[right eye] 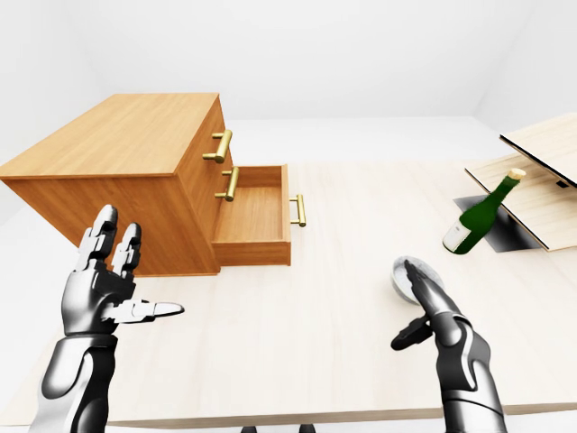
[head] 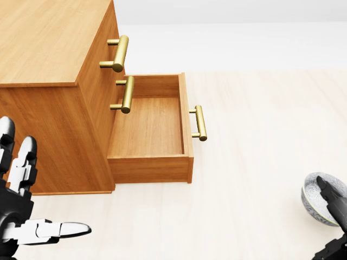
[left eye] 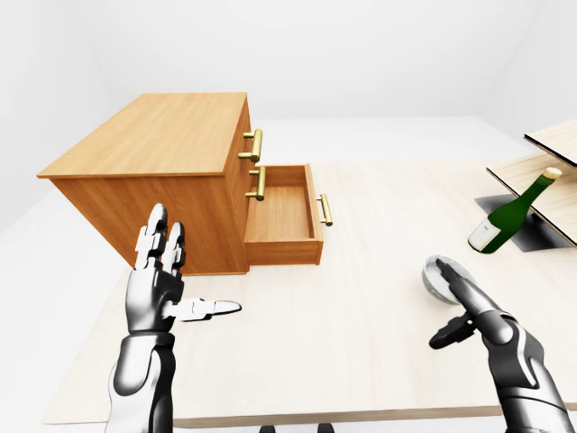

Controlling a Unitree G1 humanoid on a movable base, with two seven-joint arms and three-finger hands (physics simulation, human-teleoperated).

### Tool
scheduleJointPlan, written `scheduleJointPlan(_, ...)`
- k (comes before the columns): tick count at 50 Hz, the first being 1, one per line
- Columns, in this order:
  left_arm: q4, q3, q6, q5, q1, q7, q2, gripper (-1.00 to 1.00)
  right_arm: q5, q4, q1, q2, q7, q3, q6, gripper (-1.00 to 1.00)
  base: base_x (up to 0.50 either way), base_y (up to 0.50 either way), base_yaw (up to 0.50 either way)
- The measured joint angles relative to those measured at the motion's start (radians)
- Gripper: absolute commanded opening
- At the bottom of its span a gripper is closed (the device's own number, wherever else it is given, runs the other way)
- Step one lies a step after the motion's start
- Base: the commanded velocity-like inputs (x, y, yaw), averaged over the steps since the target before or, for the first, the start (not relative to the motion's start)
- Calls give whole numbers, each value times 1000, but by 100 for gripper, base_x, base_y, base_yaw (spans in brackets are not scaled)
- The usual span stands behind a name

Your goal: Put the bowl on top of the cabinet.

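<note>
A small grey bowl (left eye: pixel 441 276) sits on the pale tabletop at the lower right of the left-eye view. My right hand (left eye: pixel 469 311) stands open just below it, fingertips reaching over the bowl's near rim, thumb spread to the left. The wooden cabinet (left eye: pixel 153 135) stands at the upper left, its flat top bare. Its lower drawer (left eye: pixel 281 216) is pulled out and holds nothing. My left hand (left eye: pixel 167 280) is raised open at the lower left, beside the cabinet's near corner, holding nothing.
A green bottle (left eye: pixel 508 216) leans at the right against slanted wooden boards (left eye: pixel 550 180) over a dark opening. Brass handles (left eye: pixel 256 146) stick out from the cabinet's drawer fronts. The table's near edge (left eye: pixel 361 417) runs along the bottom.
</note>
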Motion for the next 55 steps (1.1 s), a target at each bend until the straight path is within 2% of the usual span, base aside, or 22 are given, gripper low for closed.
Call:
scheduleJointPlan(8,0,1,0,-1,0,1,0,100,56,87,-32,-30,-58,16,0,100,0,0,0)
scheduleJointPlan(10,0,1,0,-1,-1,1,0,100,72,99,-37,-39,-69,22,0,92,0,0,0)
scheduleJointPlan(11,1,1,0,-1,-2,1,0,100,79,104,-39,-43,-74,25,0,69,0,0,0)
scheduleJointPlan(13,2,1,0,-1,-2,2,1,100,91,114,-47,-49,-90,30,0,41,0,0,0)
scheduleJointPlan(14,2,2,0,-1,-3,2,1,100,96,116,-51,-50,-97,33,0,-10,0,0,0)
scheduleJointPlan(15,2,2,0,-1,-3,2,1,100,103,119,-54,-52,-102,36,0,-100,0,0,0)
scheduleJointPlan(27,3,0,0,0,-2,3,1,100,155,207,-113,-86,-126,62,0,-100,0,0,0)
scheduleJointPlan(36,7,-1,0,1,-4,5,1,100,146,169,-90,-91,-110,69,0,-100,0,0,0)
scheduleJointPlan(40,6,-2,0,2,-3,5,1,100,117,46,-42,-54,-48,79,0,-100,0,0,0)
scheduleJointPlan(44,5,-3,0,3,-1,5,0,100,58,-146,-10,-17,56,93,0,-100,0,0,0)
scheduleJointPlan(52,0,-4,0,3,1,5,-1,100,-130,-500,-34,36,290,136,0,-100,0,0,0)
scheduleJointPlan(55,-2,-4,0,3,2,5,-1,100,-200,-593,-52,63,295,151,0,-100,0,0,0)
